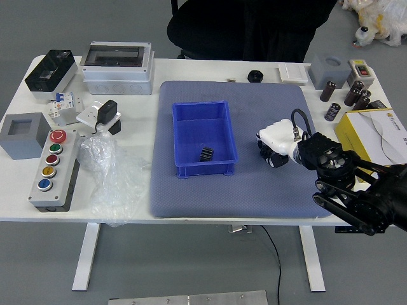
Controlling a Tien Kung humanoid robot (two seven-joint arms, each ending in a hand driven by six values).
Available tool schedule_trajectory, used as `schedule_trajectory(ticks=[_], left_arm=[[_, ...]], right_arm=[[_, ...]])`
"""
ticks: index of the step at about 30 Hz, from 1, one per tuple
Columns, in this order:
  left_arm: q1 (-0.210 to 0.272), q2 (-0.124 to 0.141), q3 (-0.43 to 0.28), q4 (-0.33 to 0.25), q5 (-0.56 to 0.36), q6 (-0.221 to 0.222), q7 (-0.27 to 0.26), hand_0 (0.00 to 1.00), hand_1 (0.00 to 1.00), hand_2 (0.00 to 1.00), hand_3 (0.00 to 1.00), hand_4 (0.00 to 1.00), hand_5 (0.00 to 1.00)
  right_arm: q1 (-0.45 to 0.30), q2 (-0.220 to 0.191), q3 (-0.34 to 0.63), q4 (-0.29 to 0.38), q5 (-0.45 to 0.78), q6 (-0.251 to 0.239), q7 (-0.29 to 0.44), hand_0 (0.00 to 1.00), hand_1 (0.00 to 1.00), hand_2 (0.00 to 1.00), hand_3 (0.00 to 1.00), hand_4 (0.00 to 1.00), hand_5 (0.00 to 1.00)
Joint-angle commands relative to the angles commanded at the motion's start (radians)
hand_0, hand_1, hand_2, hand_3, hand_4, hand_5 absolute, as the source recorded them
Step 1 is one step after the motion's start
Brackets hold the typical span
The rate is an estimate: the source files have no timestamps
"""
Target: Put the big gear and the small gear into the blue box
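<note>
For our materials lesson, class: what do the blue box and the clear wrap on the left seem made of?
Box: probably rigid plastic, smooth; its straight walls are one even blue. Wrap: likely thin, glossy plastic film, being see-through with creases and pale glints.

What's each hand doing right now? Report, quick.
Left: not in view.
Right: low over the gray mat, beside the blue box; open or closed, and whether it holds anything, cannot be told.

From high on the robot's side, we look forward and down, far enough back to see the white table's near and far edges.
</note>
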Motion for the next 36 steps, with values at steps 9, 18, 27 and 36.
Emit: schedule_trajectory(ticks=[9,18,27,36], left_arm=[[0.000,0.000,0.000,0.000,0.000,-0.001,0.000,0.858,0.836,0.839,0.847,0.753,0.690],[0.001,0.001,0.001,0.000,0.000,-0.001,0.000,0.858,0.836,0.839,0.846,0.754,0.691],[0.001,0.001,0.001,0.000,0.000,-0.001,0.001,0.858,0.836,0.839,0.846,0.754,0.690],[0.002,0.003,-0.001,0.000,0.001,-0.001,0.001,0.858,0.835,0.838,0.846,0.753,0.690]], right_arm=[[0.001,-0.004,0.002,0.002,-0.002,-0.009,0.000,0.531,0.435,0.530,0.614,0.552,0.173],[-0.003,-0.003,0.000,-0.004,0.001,-0.012,0.000,0.548,0.436,0.520,0.611,0.522,0.162],[-0.001,-0.010,0.008,0.002,0.002,-0.015,0.000,0.554,0.435,0.517,0.607,0.510,0.158],[0.005,-0.032,0.023,0.015,-0.001,-0.011,-0.002,0.568,0.436,0.518,0.611,0.476,0.145]])
